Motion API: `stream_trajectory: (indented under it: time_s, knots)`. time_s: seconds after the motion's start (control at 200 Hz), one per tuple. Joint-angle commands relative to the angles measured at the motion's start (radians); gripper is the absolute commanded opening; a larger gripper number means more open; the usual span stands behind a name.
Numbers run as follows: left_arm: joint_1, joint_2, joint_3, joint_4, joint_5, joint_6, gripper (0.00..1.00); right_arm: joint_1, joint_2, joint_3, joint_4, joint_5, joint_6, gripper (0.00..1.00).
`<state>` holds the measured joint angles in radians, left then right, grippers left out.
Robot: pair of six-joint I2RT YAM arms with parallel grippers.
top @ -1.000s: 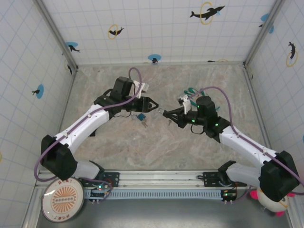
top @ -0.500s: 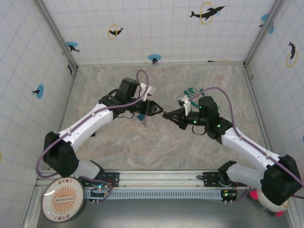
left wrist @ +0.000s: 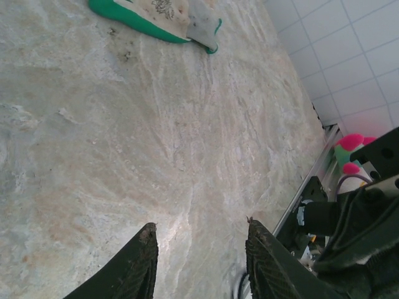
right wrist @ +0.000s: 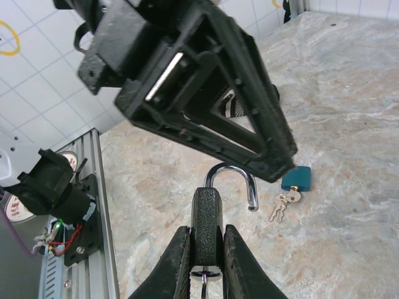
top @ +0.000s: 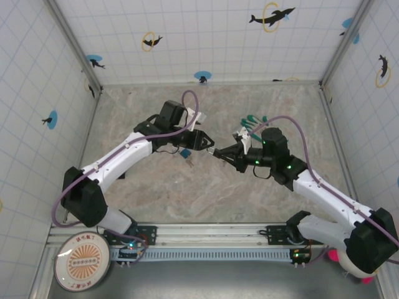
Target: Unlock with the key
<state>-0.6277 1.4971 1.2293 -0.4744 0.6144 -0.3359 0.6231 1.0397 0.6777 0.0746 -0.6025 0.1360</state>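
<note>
My right gripper [right wrist: 206, 232] is shut on a dark padlock [right wrist: 206, 208], held above the table. Its silver shackle [right wrist: 250, 187] is sprung open, one leg free. A silver key head with a ring [right wrist: 205, 275] shows under the padlock's body, between my fingers. My left gripper [left wrist: 201, 240] is open with nothing between its fingers. It hovers just left of the right gripper [top: 216, 151], one of its fingers [right wrist: 268, 134] close above the shackle. A small blue padlock [right wrist: 296, 179] lies on the table with silver keys [right wrist: 283, 204] at its base.
A green-edged item [left wrist: 156, 18] lies toward the back, behind the right arm [top: 252, 119]. The metal rail [top: 218, 252] runs along the near edge, with a round disc [top: 82, 265] at its left end and a pink toy [top: 340, 254] at its right.
My left gripper has moved right toward the padlock and its fingers have come a little closer together. The right gripper has shifted slightly, still holding the padlock.
</note>
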Motion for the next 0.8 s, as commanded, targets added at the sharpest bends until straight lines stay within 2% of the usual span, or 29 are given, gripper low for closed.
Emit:
stream_trajectory:
  time_s: [0.0,0.19,0.49,0.791]
  knots:
    - [0.0,0.02,0.018,-0.009,0.021,0.028,0.38,0.015,-0.043,0.036,0.002,0.004,-0.041,0.0]
    - [-0.004,0.021,0.002,-0.009,0.052,0.036,0.31,0.018,-0.075,0.014,0.042,0.07,-0.032,0.0]
    - [-0.019,-0.022,-0.045,0.007,0.098,0.046,0.3,0.004,-0.076,0.003,0.082,0.169,-0.009,0.0]
    - [0.018,-0.046,-0.104,0.013,-0.1,-0.048,0.36,-0.011,-0.12,-0.054,0.134,0.194,0.055,0.0]
